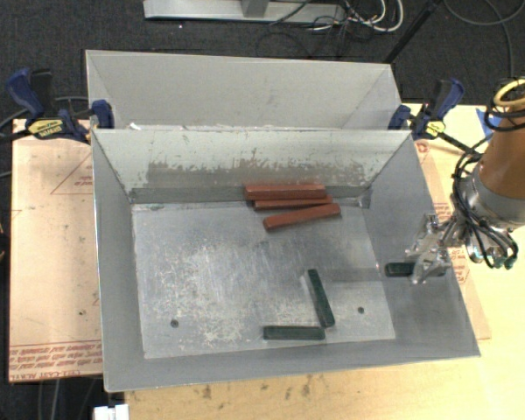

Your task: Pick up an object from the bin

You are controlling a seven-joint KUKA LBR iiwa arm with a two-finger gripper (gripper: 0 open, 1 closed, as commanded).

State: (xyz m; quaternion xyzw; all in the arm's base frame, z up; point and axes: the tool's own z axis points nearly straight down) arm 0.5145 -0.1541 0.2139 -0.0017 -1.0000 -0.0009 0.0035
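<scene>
One camera looks steeply down on the grey bin (210,269) from above its near rim, taking in all four walls.

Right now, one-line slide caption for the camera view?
Pincer at the bin's right wall beside a small dark piece; three red-brown sticks at back, two dark green bars in front.

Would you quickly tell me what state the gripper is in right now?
Gripper: cannot be told; a small dark piece lies right beside it, over the bin's right wall.
</scene>
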